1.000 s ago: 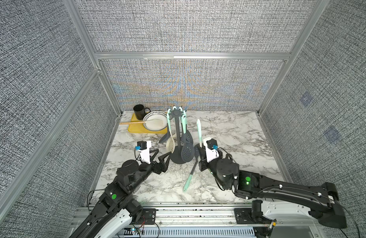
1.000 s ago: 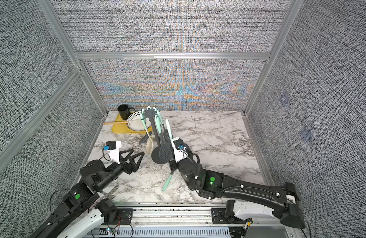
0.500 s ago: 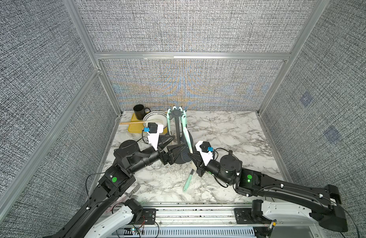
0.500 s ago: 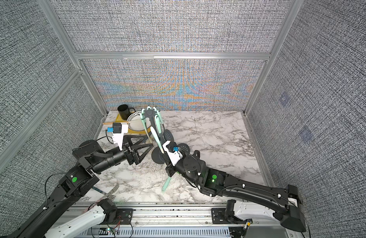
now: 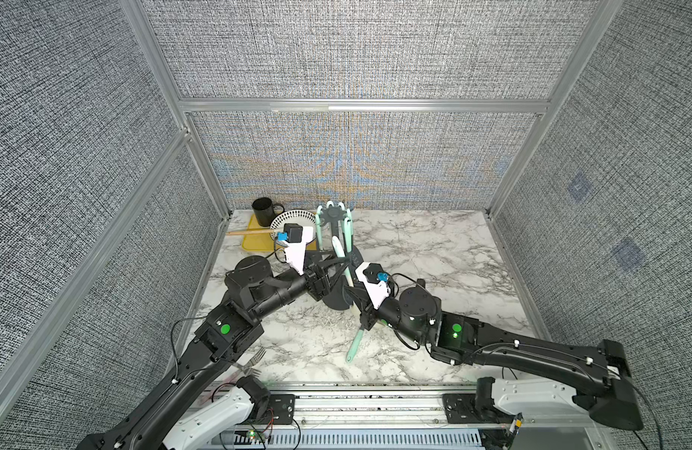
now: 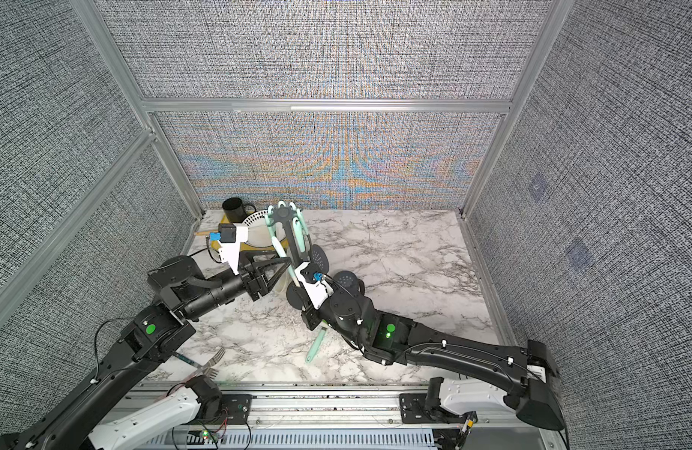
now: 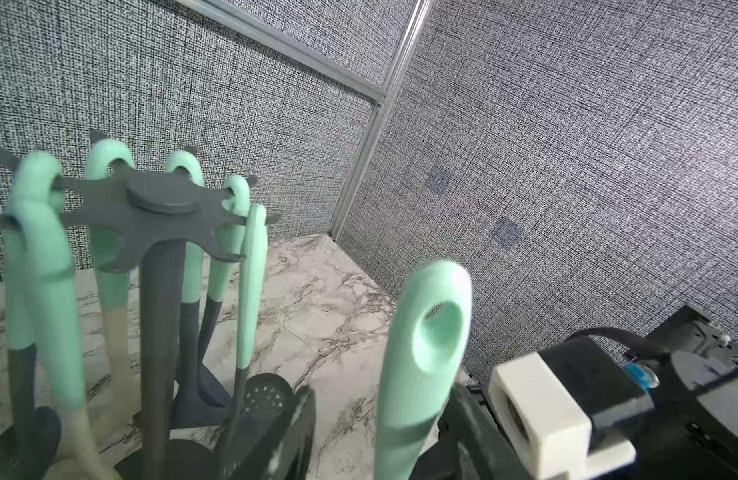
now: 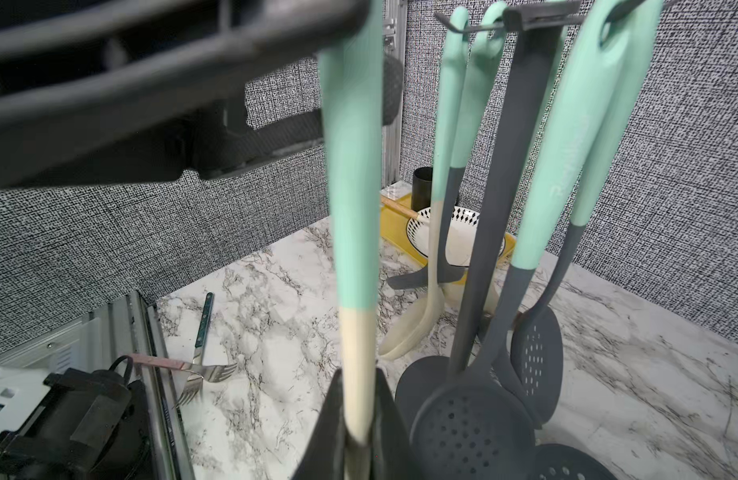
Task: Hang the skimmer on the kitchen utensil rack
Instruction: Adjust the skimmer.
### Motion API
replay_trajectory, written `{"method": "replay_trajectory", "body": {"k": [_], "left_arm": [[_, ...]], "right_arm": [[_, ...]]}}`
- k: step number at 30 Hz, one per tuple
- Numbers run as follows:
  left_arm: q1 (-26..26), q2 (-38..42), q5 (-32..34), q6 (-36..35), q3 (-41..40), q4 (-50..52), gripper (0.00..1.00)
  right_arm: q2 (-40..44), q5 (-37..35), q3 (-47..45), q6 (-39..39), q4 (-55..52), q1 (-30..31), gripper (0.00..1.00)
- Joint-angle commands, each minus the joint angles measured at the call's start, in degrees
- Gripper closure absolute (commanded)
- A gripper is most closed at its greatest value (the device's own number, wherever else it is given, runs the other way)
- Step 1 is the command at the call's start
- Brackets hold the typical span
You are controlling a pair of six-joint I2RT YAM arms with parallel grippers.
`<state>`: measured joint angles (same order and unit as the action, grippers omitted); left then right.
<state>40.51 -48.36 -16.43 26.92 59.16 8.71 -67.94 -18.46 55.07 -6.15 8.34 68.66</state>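
Observation:
The kitchen utensil rack (image 5: 332,213) (image 6: 282,213) (image 7: 167,203) stands near the middle of the table, with several mint-handled utensils hanging from its crown. My right gripper (image 5: 351,294) (image 6: 298,288) (image 8: 359,415) is shut on the cream shaft of the skimmer (image 5: 342,257) (image 6: 284,261) (image 8: 352,166), holding it upright beside the rack pole. The skimmer's head is hidden. My left gripper (image 5: 336,269) (image 6: 278,269) (image 7: 379,399) straddles the skimmer's mint handle (image 7: 425,353) below its hanging hole. One finger touches the handle and a gap shows at the other, so it is open.
A yellow tray (image 5: 250,243) at the back left holds a black mug (image 5: 263,210) and a patterned bowl (image 5: 293,222). Two forks (image 5: 252,358) lie at the front left. A mint-handled utensil (image 5: 354,343) lies on the marble under the right arm.
My left arm has reached in from the front left to the skimmer's handle and its jaws have narrowed around it. The right gripper has carried the skimmer left, closer to the rack.

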Motion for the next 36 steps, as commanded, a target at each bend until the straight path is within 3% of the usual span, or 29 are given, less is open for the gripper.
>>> {"method": "replay_trajectory", "body": {"k": [1, 4, 9, 11, 19, 22, 25, 27, 30, 36], "left_arm": [[0.0, -0.4, 1.1, 0.5, 0.8, -2.4, 0.56], [0.0, -0.7, 1.2, 0.8, 0.9, -2.4, 0.66], [0.0, -0.7, 1.9, 1.3, 0.8, -1.9, 0.98], [0.0, -0.2, 1.5, 0.5, 0.6, -1.9, 0.98], [0.0, 2.0, 2.7, 0.6, -1.0, -2.1, 0.97], [0.0, 1.1, 0.3, 1.3, -0.7, -2.9, 0.54], [0.0, 0.2, -0.2, 2.0, -0.8, -3.6, 0.39], [0.0, -0.3, -0.3, 2.2, -0.9, -4.1, 0.41], [0.0, -0.5, 0.2, 2.9, -1.3, -5.1, 0.52], [0.1, -0.9, 2.2, 3.8, -1.3, -5.5, 0.57]], "right_arm": [[-0.3, -2.3, 0.5, -0.4, 0.2, 0.0, 1.0], [-1.2, -3.0, 1.1, -0.6, -0.6, 0.0, 1.0], [-1.3, -3.2, 1.3, -0.9, -0.9, 0.1, 1.0], [-0.3, -2.8, 0.5, -0.7, 0.0, 0.1, 1.0], [3.6, -0.3, -2.2, -0.8, 2.6, 0.0, 1.0], [2.6, -0.7, -1.5, -1.2, 2.4, 0.0, 1.0], [1.7, 0.2, -0.7, -1.1, 2.9, 0.0, 1.0], [1.3, 0.7, -0.3, -1.0, 3.4, 0.0, 1.0], [1.0, 1.1, 0.0, -0.9, 3.6, 0.0, 1.0], [0.2, 2.4, -0.4, -1.2, 4.5, 0.2, 1.0]]}}
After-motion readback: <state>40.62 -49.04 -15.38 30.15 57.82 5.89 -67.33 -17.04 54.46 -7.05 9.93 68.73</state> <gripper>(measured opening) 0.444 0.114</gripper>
